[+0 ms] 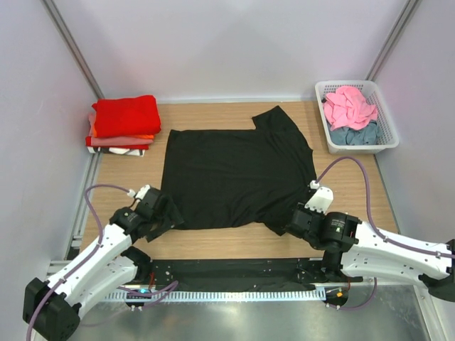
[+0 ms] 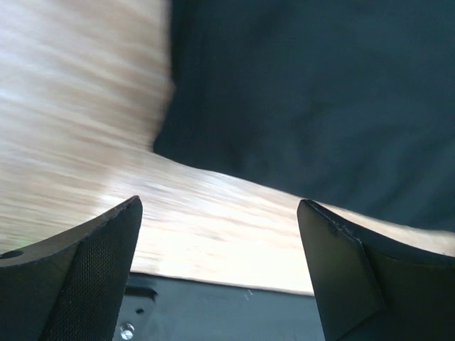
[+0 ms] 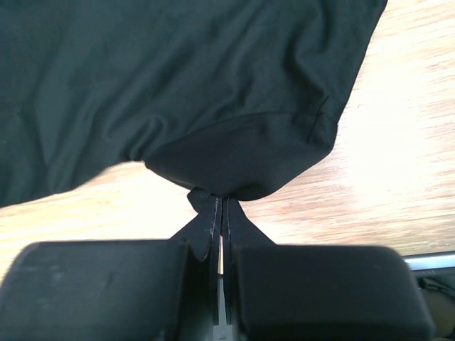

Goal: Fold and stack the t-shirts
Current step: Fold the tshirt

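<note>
The counter [image 1: 213, 243] is a light wooden board. A black t-shirt [image 1: 238, 174] lies spread flat on its middle and covers most of the width, with one sleeve reaching toward the far right. In the far left corner lies a stack of folded t-shirts [image 1: 122, 126], a red one on top. A white lattice basket [image 1: 387, 124] stands in the far right corner.

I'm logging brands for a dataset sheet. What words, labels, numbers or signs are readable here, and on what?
No text is readable in any view.
Black t-shirt: plain, nothing printed shows.
Folded stack: dark marks on the edge of the lowest shirt, too small to read.
White basket: no label visible.
</note>
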Tool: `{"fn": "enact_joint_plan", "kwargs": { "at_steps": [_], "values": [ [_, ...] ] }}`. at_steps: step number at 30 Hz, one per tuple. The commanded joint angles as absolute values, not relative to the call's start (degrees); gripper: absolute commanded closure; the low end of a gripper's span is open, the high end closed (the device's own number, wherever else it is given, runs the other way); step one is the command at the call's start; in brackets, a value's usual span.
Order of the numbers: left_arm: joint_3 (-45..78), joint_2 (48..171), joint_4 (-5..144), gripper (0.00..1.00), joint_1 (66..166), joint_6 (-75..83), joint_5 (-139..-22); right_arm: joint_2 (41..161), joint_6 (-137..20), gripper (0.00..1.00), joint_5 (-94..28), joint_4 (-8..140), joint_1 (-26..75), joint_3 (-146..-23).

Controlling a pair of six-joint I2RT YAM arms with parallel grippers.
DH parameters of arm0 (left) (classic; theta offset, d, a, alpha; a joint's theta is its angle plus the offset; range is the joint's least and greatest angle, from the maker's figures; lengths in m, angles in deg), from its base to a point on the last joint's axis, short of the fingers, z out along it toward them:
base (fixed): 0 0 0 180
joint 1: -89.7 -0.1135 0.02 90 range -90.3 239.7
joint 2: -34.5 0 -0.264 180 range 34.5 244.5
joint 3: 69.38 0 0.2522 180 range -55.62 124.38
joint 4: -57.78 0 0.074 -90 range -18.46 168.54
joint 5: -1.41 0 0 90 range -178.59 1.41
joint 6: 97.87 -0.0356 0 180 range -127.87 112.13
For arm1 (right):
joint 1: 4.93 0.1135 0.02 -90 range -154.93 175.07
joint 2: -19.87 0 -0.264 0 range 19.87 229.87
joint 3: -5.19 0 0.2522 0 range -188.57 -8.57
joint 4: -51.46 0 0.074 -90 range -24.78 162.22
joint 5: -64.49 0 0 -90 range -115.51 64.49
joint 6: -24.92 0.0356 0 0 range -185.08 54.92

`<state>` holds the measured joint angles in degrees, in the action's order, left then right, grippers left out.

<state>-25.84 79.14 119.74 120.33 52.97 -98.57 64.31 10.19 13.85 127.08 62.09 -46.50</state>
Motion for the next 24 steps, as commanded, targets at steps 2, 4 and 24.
{"fn": "enact_joint_plan", "kwargs": {
  "at_steps": [2, 4, 24],
  "values": [
    [-28.99, 76.68, 116.18, 0.11, 120.55, 59.36, -107.13, 59.95, 13.23, 0.99, 19.14, 128.06, 62.39, -46.89],
    [-29.34, 77.03, 116.71, 0.15, 120.55, 59.45, -108.36, 58.29, 12.36, 0.99, 19.05, 127.53, 62.39, -46.54],
    [-35.05, 76.69, 111.62, 0.57, 120.55, 59.37, -112.93, 56.87, 13.32, 0.99, 19.93, 128.32, 62.39, -46.80]
  ]
}}
